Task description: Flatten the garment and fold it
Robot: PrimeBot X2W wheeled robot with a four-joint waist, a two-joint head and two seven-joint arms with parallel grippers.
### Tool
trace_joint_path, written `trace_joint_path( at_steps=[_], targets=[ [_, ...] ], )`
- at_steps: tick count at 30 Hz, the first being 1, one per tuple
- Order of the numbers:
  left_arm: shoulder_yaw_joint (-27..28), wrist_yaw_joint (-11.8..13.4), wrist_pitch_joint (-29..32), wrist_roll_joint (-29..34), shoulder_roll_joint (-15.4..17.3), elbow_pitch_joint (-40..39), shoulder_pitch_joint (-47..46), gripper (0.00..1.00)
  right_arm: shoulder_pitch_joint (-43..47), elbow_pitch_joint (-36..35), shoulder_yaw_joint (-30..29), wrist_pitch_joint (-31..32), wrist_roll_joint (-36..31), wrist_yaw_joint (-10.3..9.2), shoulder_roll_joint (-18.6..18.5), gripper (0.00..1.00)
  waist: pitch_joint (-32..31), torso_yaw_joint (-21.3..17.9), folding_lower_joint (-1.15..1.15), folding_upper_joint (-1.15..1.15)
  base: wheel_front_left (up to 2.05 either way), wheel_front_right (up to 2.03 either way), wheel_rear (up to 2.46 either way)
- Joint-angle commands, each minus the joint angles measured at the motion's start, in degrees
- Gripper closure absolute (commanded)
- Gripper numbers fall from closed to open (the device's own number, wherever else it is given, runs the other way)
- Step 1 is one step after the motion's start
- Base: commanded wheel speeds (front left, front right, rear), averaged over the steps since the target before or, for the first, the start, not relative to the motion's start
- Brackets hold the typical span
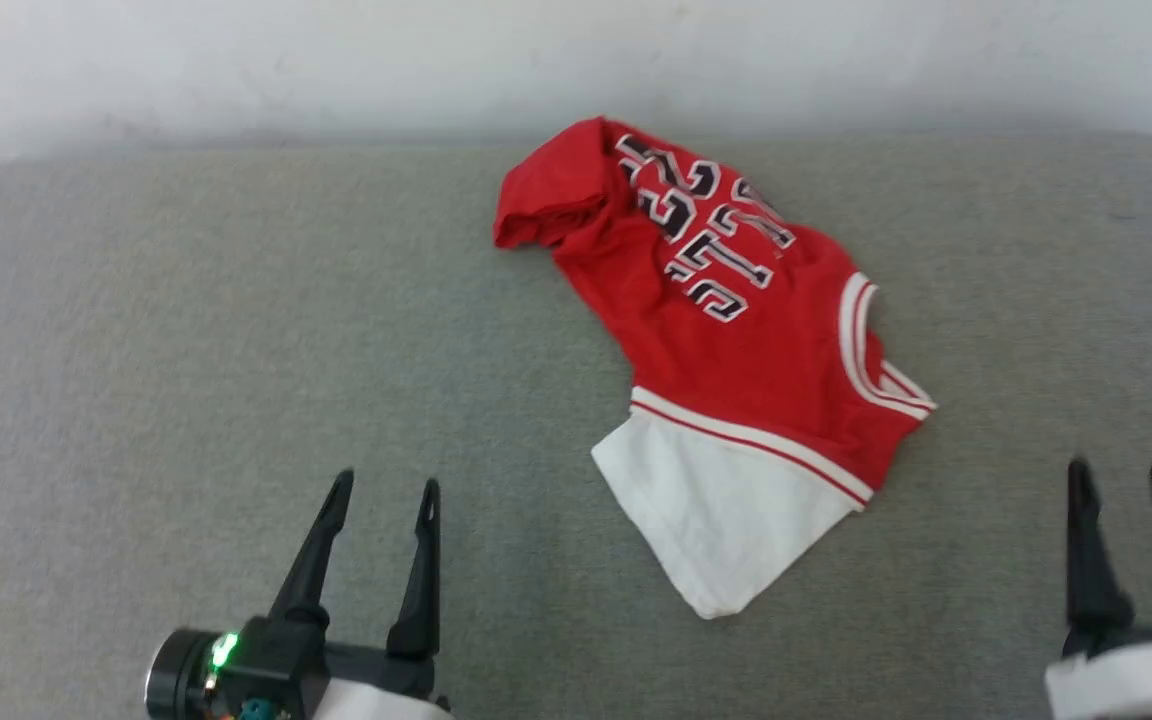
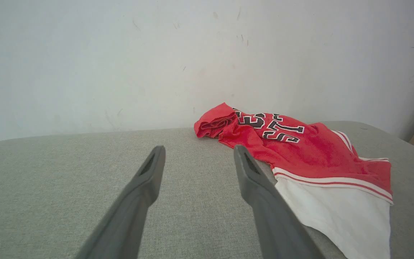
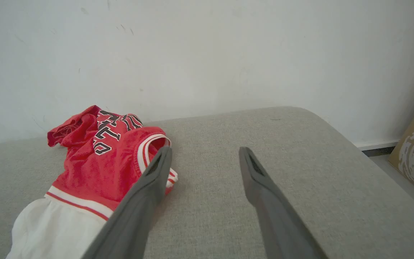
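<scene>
A grey woven-fabric pad (image 1: pixel 186 330) set against a plain white wall (image 1: pixel 336 60) carries the garment (image 1: pixel 736 340), a red sleeveless jersey with a white lower section and block lettering, lying crumpled right of centre. The left gripper (image 1: pixel 386 483) and right gripper (image 1: pixel 1119 468) hover at the near edge, dark fingers spread wide, holding nothing. Flattening seems not yet begun; the next move likely calls for each gripper to pinch an opposite edge and draw the cloth apart.
</scene>
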Motion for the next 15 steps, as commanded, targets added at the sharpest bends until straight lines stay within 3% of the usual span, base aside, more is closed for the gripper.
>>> trace_joint_path(
  at_steps=[1,6,9,14,15],
  targets=[
    [0.67,0.85,-0.27,0.67,-0.21,-0.13,1.55,0.0,2.45,0.99,0.71,-1.81,1.66,-0.04,0.17,0.0,-3.09,-3.18,0.01,0.0,0.0,0.0,0.0],
    [0.92,1.33,-0.27,1.49,0.08,0.32,1.58,0.0,3.92,2.55,2.55,-4.48,3.17,-0.04,0.18,0.0,-3.86,-4.26,0.01,0.0,0.0,0.0,0.0],
    [-1.15,-0.74,2.86,2.58,1.22,0.63,-2.07,0.0,3.23,2.28,2.24,-4.82,2.43,-0.04,0.18,0.0,-3.77,-3.96,0.01,0.0,0.0,0.0,0.0],
    [-8.25,-5.78,15.36,4.68,2.38,2.63,-13.35,0.0,2.25,1.84,0.7,-4.32,1.73,-0.04,0.19,0.0,-2.08,-2.2,0.01,0.0,0.0,0.0,0.0],
    [-8.25,-5.78,15.36,4.68,2.38,2.63,-13.35,0.0,2.25,1.84,0.7,-4.32,1.73,-0.04,0.19,0.0,-2.08,-2.2,0.01,0.0,0.0,0.0,0.0]
  ],
)
